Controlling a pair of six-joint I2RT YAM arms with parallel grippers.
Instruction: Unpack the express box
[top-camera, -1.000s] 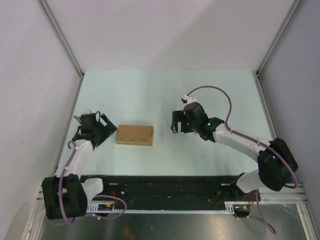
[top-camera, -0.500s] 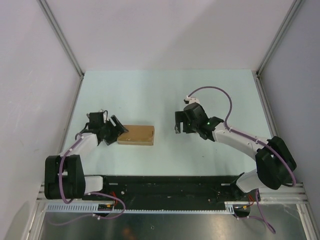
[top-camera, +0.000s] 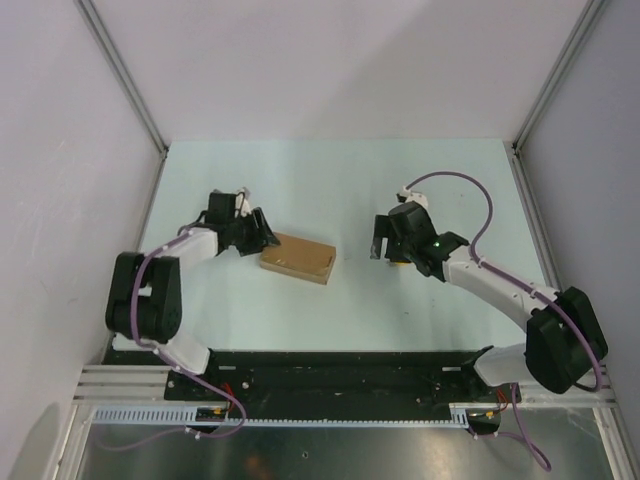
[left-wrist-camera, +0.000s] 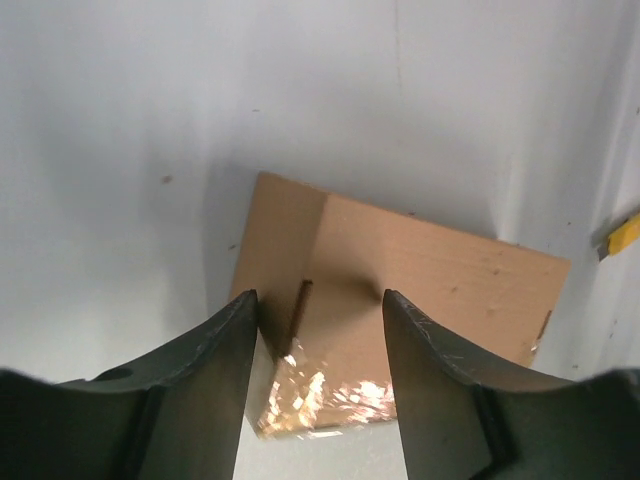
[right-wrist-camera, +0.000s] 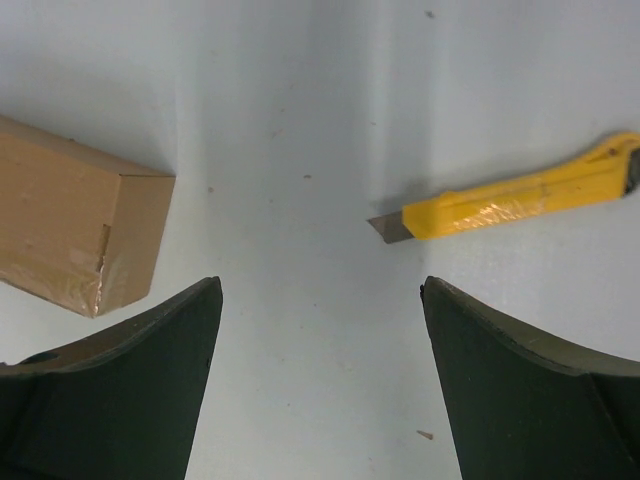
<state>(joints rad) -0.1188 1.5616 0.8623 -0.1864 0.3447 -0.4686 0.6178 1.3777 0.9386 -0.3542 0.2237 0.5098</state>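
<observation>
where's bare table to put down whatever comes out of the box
The far half of the table, up to the back wall, is bare. So is the near strip between the express box and the arm bases. Crowded: the left gripper at the box's left end, and the right gripper by the utility knife.

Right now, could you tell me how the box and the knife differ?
The box is brown cardboard and blocky; the knife is yellow and slim, with its blade tip out. The left end effector straddles one end of the box; the knife lies free, off to one side of the open right end effector. Both lie flat on the table.
</observation>
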